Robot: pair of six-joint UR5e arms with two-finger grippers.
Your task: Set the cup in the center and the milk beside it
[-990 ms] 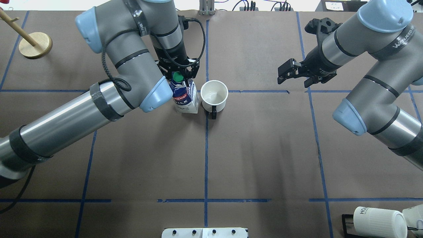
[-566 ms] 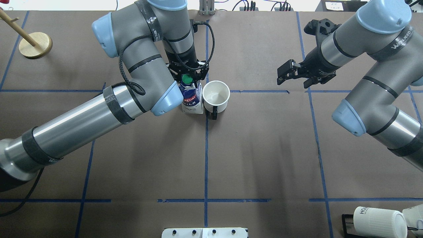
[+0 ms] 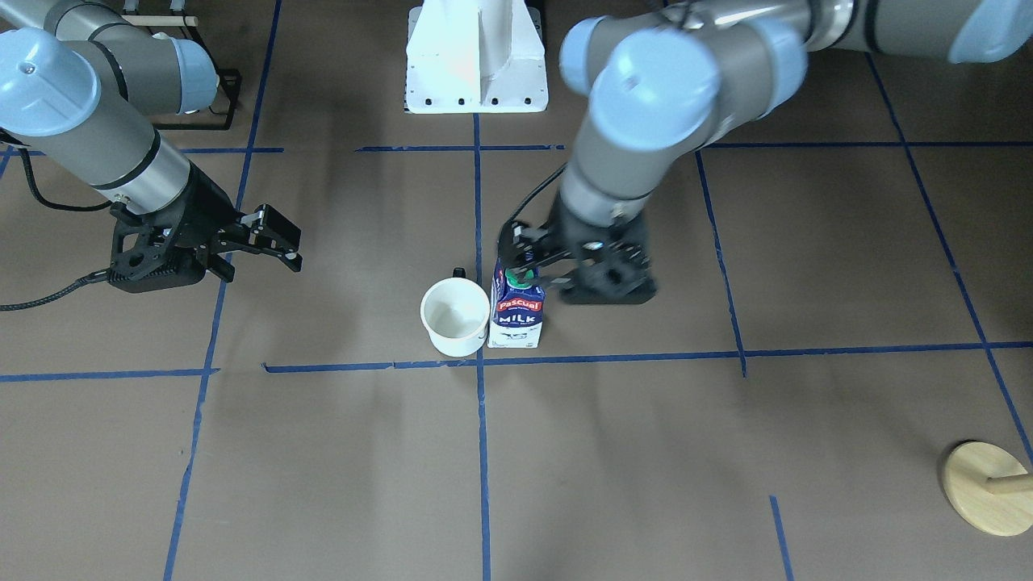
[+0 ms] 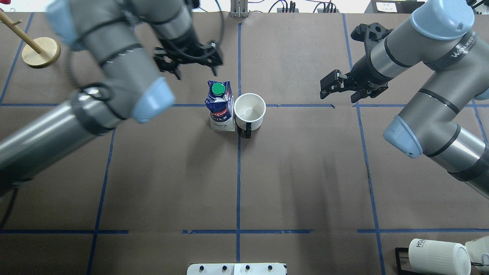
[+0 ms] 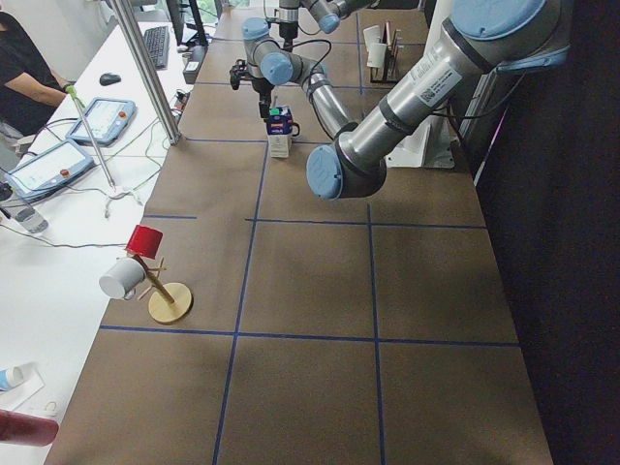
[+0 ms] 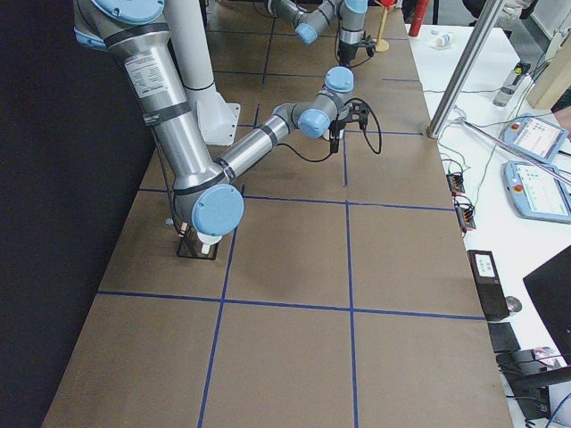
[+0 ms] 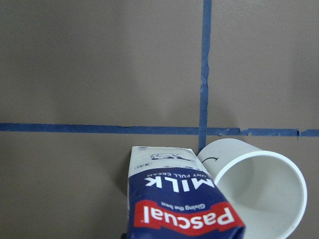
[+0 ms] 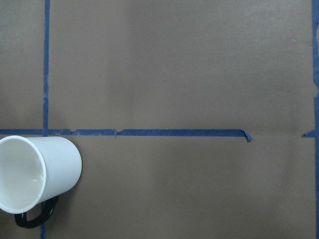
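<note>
The milk [image 4: 221, 107], a blue and white carton with a green cap, stands upright at the table's middle. It touches the left side of the white cup [image 4: 249, 110], whose black handle points toward me. Both show in the front view, the milk [image 3: 516, 311] and the cup [image 3: 454, 316]. My left gripper [image 4: 190, 63] is open and empty, blurred, above and behind the milk. Its wrist view shows the milk [image 7: 182, 204] and the cup [image 7: 254, 194] below. My right gripper [image 4: 331, 84] is open and empty, well right of the cup [image 8: 37, 174].
A wooden mug tree base [image 4: 41, 52] stands at the far left. A white mug [image 4: 439, 256] lies on a black rack at the near right corner. The robot's white base [image 4: 237, 269] is at the near edge. Blue tape lines grid the brown table.
My left gripper let go of the milk, opened, and moved up and back-left away from it. The milk stays standing against the cup. The right arm has barely moved.
</note>
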